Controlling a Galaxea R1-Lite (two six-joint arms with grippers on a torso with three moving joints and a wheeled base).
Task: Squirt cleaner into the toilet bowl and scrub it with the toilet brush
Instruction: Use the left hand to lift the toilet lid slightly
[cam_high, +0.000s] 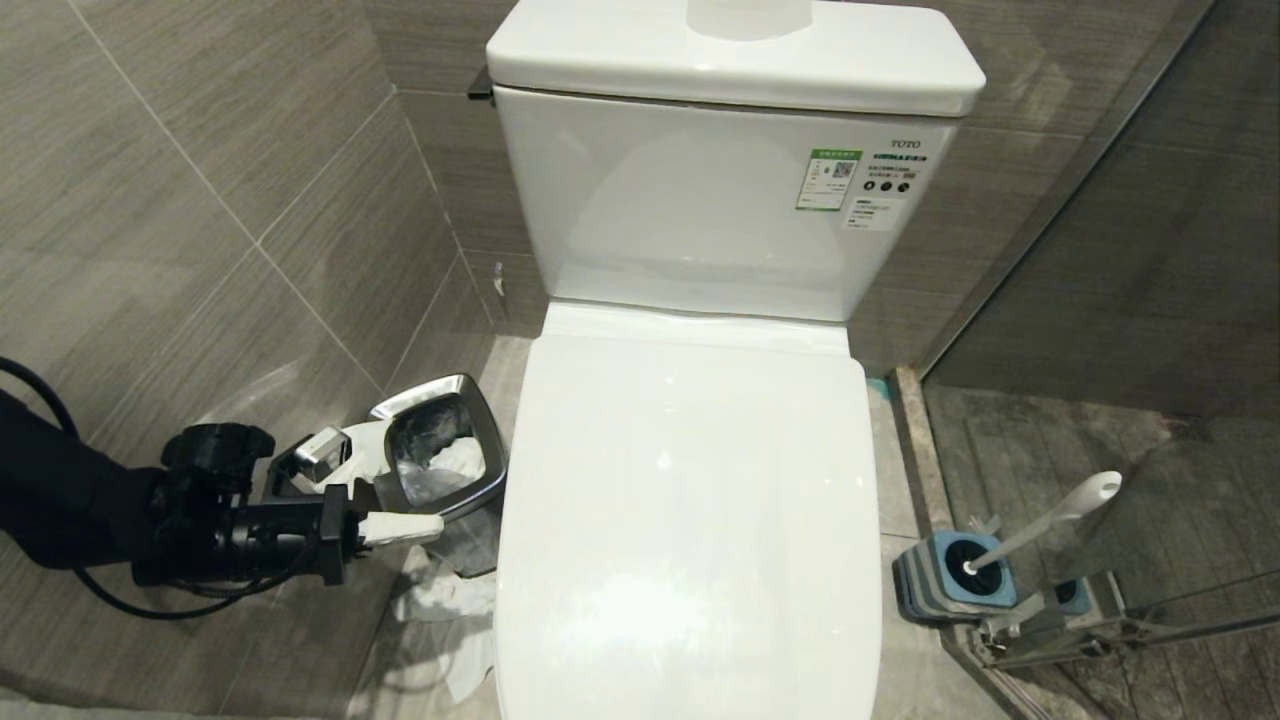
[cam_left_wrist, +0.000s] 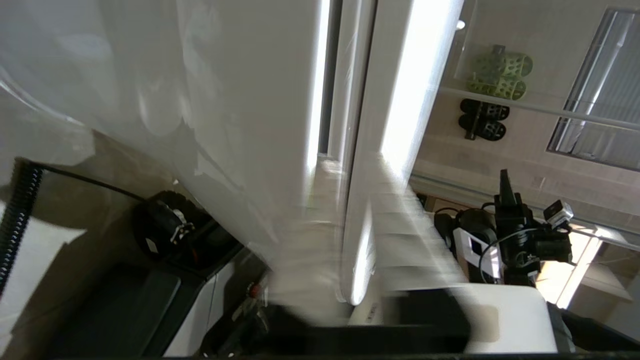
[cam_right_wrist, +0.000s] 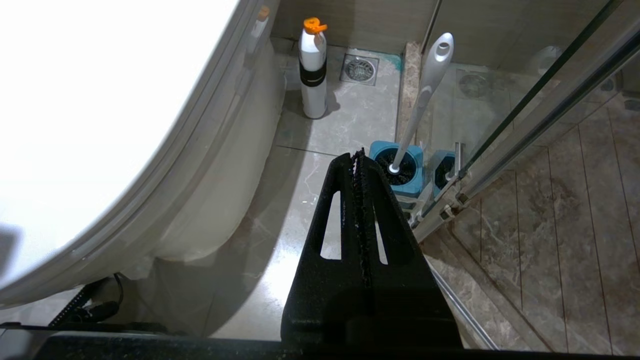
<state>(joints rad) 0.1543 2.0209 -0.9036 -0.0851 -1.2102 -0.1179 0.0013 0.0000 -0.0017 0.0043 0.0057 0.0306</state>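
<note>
Lid (cam_high: 690, 520) down on the toilet; brush (cam_high: 1040, 525) in its holder (cam_high: 950, 580) on the right. Left gripper (cam_high: 425, 527) beside the lid, jaws unclear, blurred. Right gripper (cam_right_wrist: 358, 165) pressed together, parked

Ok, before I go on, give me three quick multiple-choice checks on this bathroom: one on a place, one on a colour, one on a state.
1. Where does the toilet brush stand?
A. In its blue holder on the floor
B. On a wall hook
C. In a bucket

2. What colour is the cap on the white bottle?
A. Green
B. Orange
C. Black

3. How is the toilet's lid?
A. Raised
B. Taken off
C. Down, closed

Key: 1 A, the head view shows the handle slanting up out of the holder; 2 B, the right wrist view shows an orange top; 3 C, the lid lies flat and covers the bowl.
</note>
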